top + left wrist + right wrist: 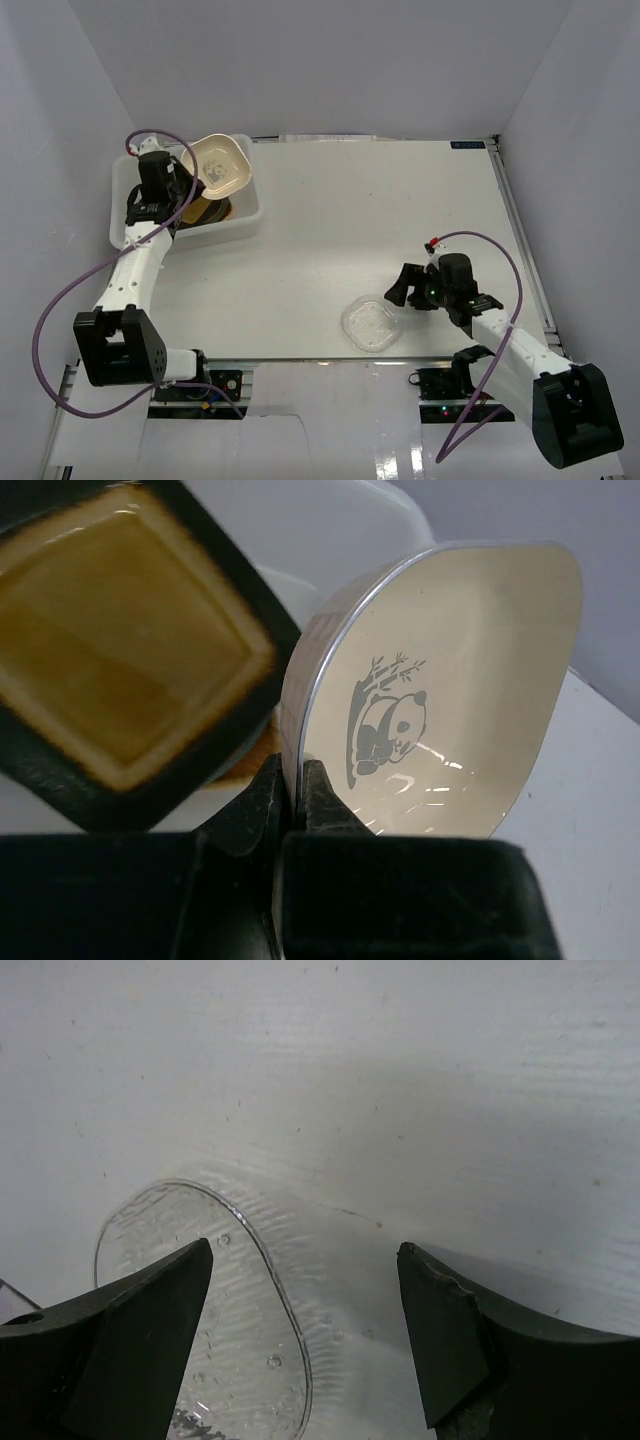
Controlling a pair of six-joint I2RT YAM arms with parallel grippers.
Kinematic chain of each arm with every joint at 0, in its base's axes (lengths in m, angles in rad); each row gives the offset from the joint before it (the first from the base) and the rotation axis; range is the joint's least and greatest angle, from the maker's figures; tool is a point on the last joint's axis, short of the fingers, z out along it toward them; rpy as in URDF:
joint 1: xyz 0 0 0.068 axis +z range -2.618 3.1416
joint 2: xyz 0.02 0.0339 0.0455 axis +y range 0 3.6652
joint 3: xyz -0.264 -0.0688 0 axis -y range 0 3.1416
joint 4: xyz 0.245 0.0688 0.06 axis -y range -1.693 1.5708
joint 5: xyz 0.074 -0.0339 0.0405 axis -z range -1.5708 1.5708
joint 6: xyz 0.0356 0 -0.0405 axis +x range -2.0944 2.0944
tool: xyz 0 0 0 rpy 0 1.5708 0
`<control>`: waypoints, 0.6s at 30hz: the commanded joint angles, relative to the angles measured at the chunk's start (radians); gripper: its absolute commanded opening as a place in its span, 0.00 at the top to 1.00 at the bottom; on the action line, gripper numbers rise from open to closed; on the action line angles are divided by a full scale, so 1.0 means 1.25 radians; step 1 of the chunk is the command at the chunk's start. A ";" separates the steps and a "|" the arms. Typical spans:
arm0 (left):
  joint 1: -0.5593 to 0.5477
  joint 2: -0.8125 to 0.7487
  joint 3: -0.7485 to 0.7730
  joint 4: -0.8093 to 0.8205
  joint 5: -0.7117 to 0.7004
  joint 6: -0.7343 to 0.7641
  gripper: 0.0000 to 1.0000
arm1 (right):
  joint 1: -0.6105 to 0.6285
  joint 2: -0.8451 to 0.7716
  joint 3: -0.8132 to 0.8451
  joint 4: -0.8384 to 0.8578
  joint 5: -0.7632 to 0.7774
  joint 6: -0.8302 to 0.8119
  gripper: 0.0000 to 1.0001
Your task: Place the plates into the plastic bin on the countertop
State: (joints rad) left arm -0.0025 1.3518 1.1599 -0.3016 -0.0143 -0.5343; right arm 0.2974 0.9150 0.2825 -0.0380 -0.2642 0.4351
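1. Left wrist view: closed narrow with the left pincer [297, 790] on the rim of the cream squarish bowl [450, 680], tilted on edge, panda print facing the lens.
2. Just behind, upper left of that view: black square plate [120, 650] with amber centre, already inside the plastic bin [340, 520]; something orange beneath, too hidden to name.
3. From the top external view: held over the bin at upper left of the frame, not yet let go.
4. Right wrist view: spread wide with the right pincer [305, 1255], hovering over the clear glass plate [240, 1310] at lower left; cannot tell whether touching.
5. Lying flat on the bare desk [400, 200], low and right of centre from above, well apart from the bin.
6. Judged mostly done: bowl to release, glass plate to lift and carry across. Cannot count the rest inside the bin.
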 commanded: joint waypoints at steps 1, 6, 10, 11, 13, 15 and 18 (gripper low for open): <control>0.074 -0.026 -0.053 0.029 -0.029 -0.057 0.97 | 0.042 0.008 -0.008 0.002 -0.012 -0.014 0.20; 0.182 0.045 -0.053 0.045 0.000 -0.089 0.93 | 0.097 0.008 -0.058 0.021 0.011 0.020 0.20; 0.208 0.097 -0.032 0.039 -0.020 -0.089 0.74 | 0.120 0.018 -0.070 0.022 0.032 0.023 0.25; 0.212 0.105 -0.028 0.038 -0.034 -0.092 0.67 | 0.123 0.019 -0.073 0.021 0.036 0.024 0.26; 0.216 0.111 -0.017 0.027 -0.029 -0.101 0.40 | 0.129 0.020 -0.075 0.021 0.041 0.034 0.29; 0.217 0.102 -0.017 0.040 -0.011 -0.103 0.18 | 0.134 0.022 -0.079 0.044 0.043 0.040 0.35; 0.217 0.081 -0.017 0.045 -0.045 -0.098 0.02 | 0.140 0.030 -0.067 0.045 0.048 0.040 0.44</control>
State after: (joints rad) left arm 0.2646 1.5097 1.0931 -0.2783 -0.0422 -0.6552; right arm 0.4580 0.9295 0.2176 0.0669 -0.2264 0.4767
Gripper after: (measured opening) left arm 0.963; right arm 0.575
